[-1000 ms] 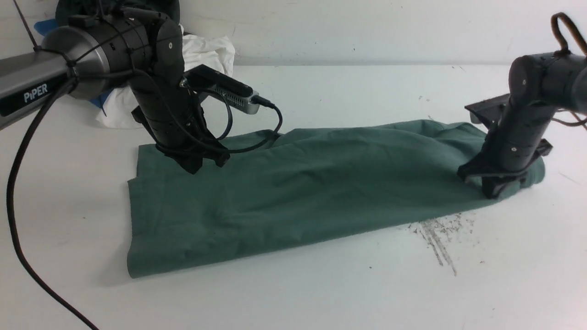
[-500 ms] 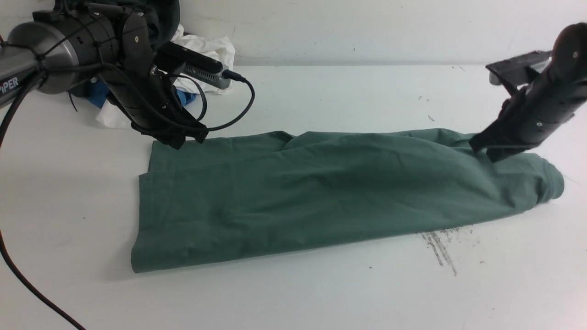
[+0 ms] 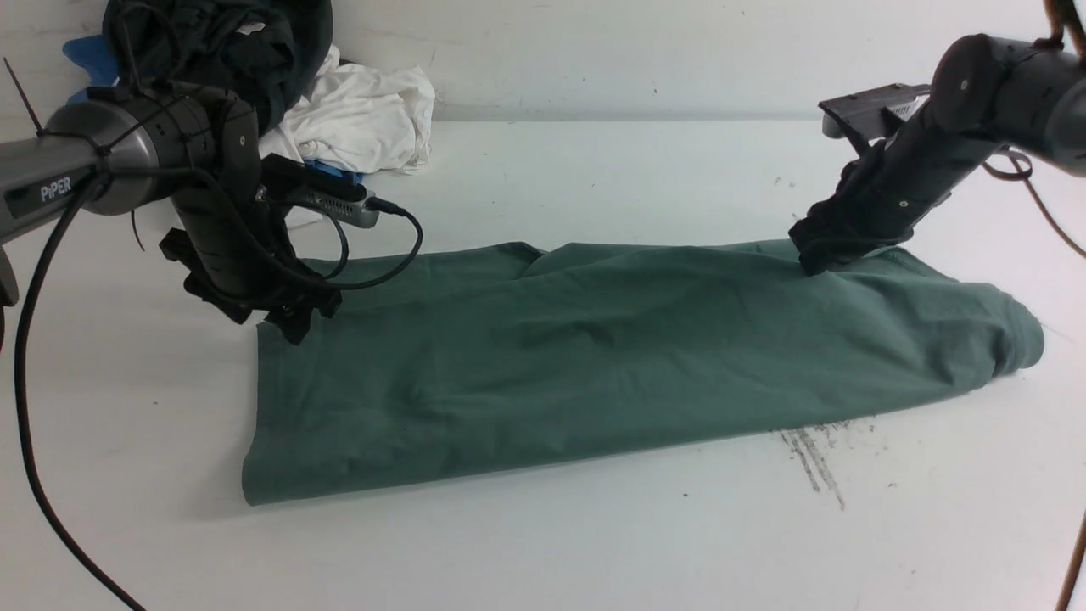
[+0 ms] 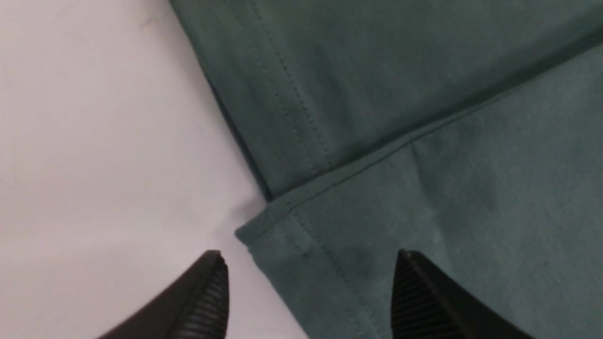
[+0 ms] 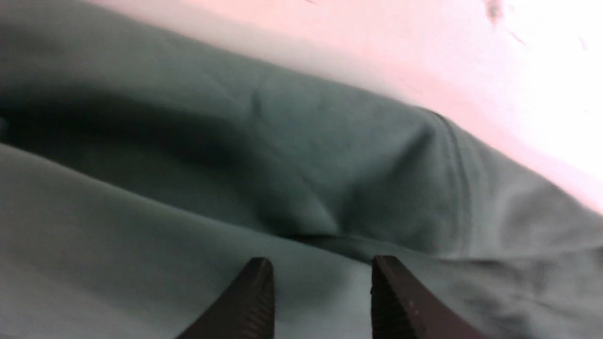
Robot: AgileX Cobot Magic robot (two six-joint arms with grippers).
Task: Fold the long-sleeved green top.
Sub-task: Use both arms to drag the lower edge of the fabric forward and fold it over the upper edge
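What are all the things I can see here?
green long-sleeved top: one, sage green, stretched across the middle
white garment: one, white, far left by the wall
dark garment: one, blackish, heaped behind the white one
blue cloth: bits, blue, peeking from that heap
scuff marks: one patch, grey, beside the top's right end
table: one, white, under everything
left gripper: one, black, open over the top's far left corner
right gripper: one, black, open above the top's far edge
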